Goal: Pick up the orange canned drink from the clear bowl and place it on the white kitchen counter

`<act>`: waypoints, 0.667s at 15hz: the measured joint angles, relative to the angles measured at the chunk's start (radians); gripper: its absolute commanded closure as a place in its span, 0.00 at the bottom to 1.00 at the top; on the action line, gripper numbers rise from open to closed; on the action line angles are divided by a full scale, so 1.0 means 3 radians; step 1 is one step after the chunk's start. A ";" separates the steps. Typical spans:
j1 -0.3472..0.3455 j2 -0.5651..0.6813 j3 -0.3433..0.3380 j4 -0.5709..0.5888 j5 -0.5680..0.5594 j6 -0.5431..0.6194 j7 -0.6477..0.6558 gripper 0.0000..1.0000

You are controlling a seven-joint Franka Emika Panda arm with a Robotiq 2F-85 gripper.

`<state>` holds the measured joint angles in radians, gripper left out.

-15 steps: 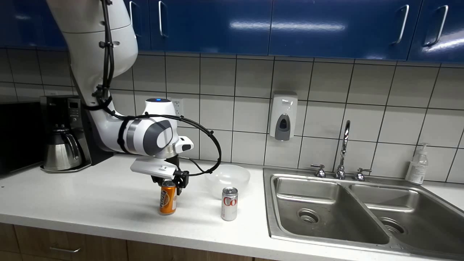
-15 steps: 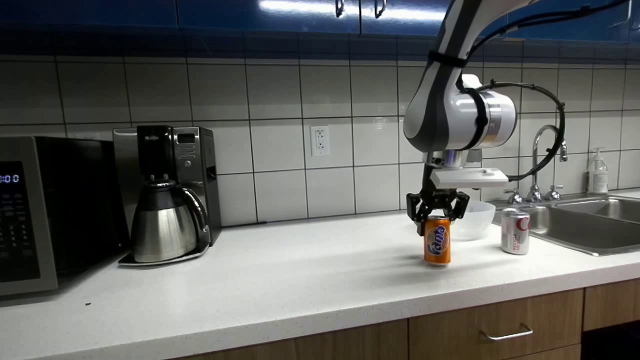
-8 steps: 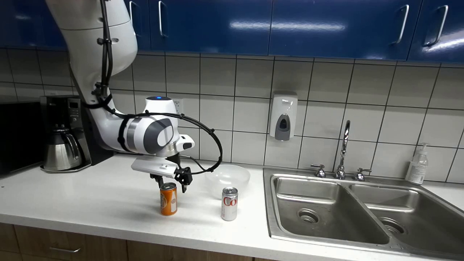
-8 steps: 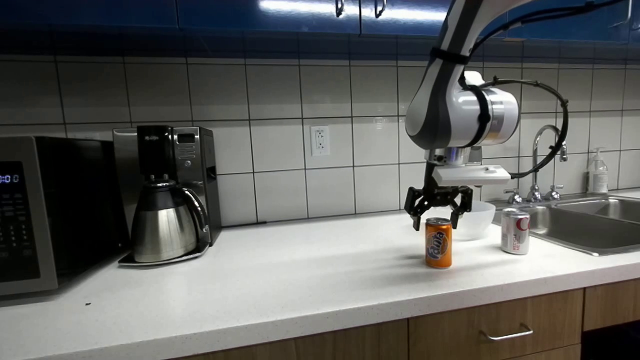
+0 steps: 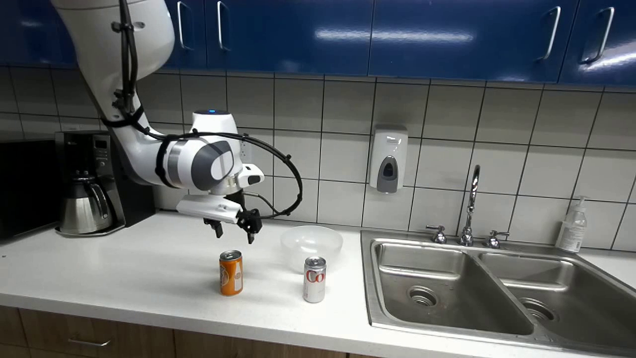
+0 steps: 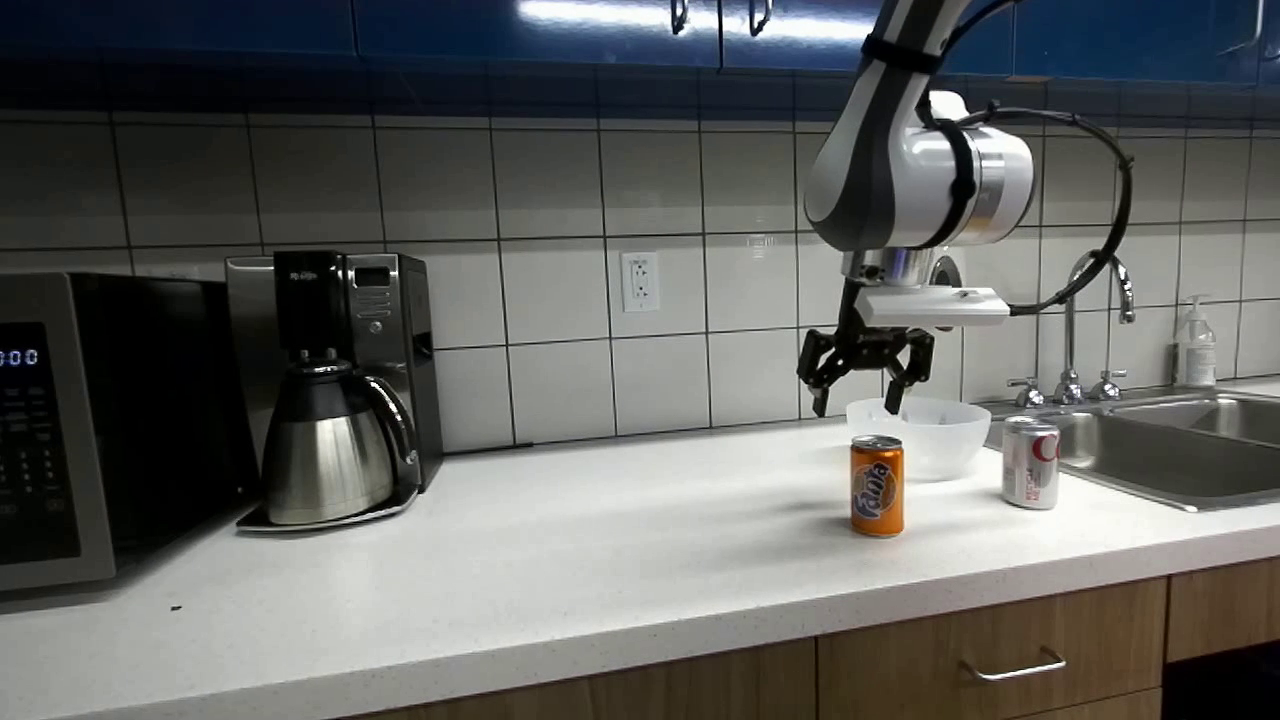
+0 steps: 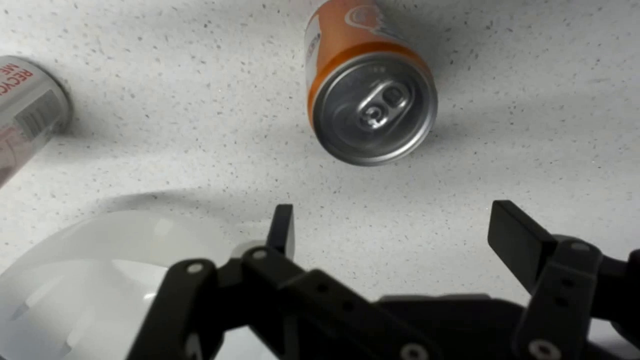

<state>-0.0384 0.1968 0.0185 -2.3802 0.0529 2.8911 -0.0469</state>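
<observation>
The orange canned drink (image 5: pixel 231 273) (image 6: pixel 877 487) stands upright on the white kitchen counter (image 5: pixel 124 271) (image 6: pixel 600 560), beside the clear bowl (image 5: pixel 311 244) (image 6: pixel 947 437) and apart from it. Above and slightly behind the can hovers my gripper (image 5: pixel 234 238) (image 6: pixel 857 411), open, touching nothing. In the wrist view its fingers stand wide apart around bare counter, and the can's silvery top (image 7: pixel 375 110) lies just ahead of the gap between them. The bowl (image 7: pixel 100 285) fills the lower left there, partly covered by the left finger.
A silver-white can (image 5: pixel 314 280) (image 6: pixel 1030 462) stands in front of the bowl. To one side the steel sink (image 5: pixel 447 293) is set into the counter. A coffee maker (image 6: pixel 335 400) and a microwave (image 6: pixel 110 430) stand at the opposite end. The counter's front edge runs near the orange can.
Around the orange can's top a second ago, my gripper has spread its fingers, let the can go and risen clear above it. The can stays standing on the counter.
</observation>
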 measured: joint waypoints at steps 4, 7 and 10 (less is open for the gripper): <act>0.0001 -0.0270 0.0056 -0.0074 0.0096 -0.0259 -0.0039 0.00; 0.0017 -0.0544 0.0077 -0.0170 0.0159 -0.0561 -0.0082 0.00; 0.0040 -0.0836 0.0073 -0.0287 0.0146 -0.0846 -0.0082 0.00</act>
